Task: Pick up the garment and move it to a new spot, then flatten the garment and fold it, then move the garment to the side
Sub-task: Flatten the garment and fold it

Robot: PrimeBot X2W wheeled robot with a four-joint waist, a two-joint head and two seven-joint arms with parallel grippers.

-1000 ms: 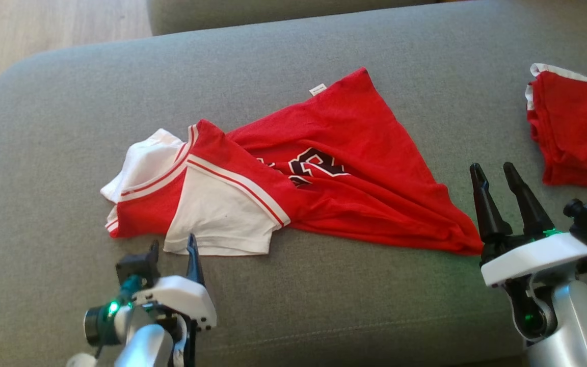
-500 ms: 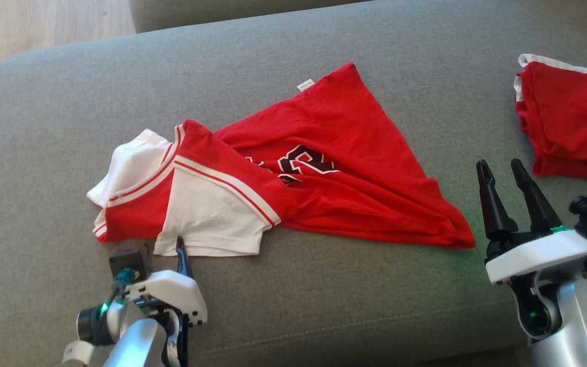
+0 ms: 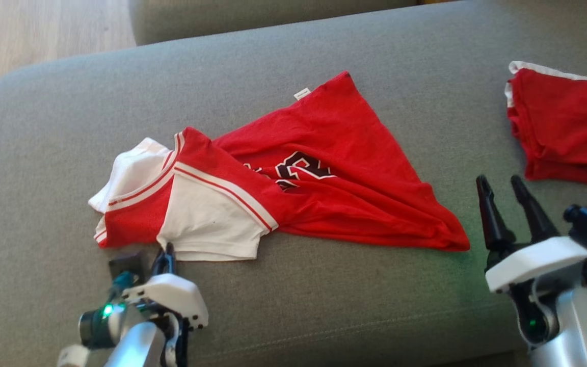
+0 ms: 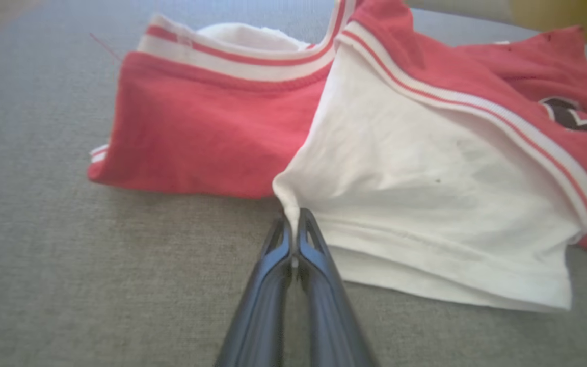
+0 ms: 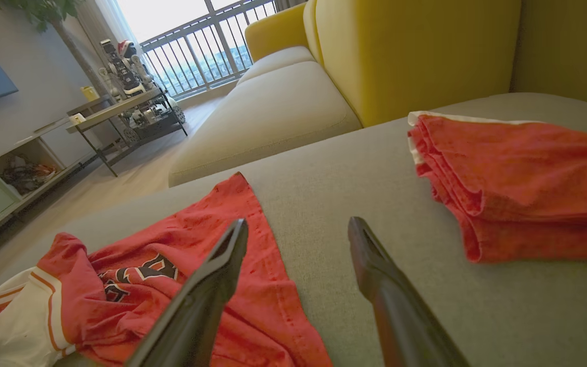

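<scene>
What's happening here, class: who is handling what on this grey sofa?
A two-armed robot is starting on the rumpled red-and-white fabric jersey lying on the grey upholstered cushion. Its left gripper is pinched shut on the corner of the jersey's white sleeve. The right gripper hovers open near the jersey's hem, holding nothing. A folded red garment lies apart, to the right.

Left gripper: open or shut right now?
Shut on the garment: left gripper fingertips meet, pinching its white sleeve corner.

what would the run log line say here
left tool: shut on white sleeve corner | right tool: open, holding nothing | red shirt: crumpled on grey cushion
</scene>
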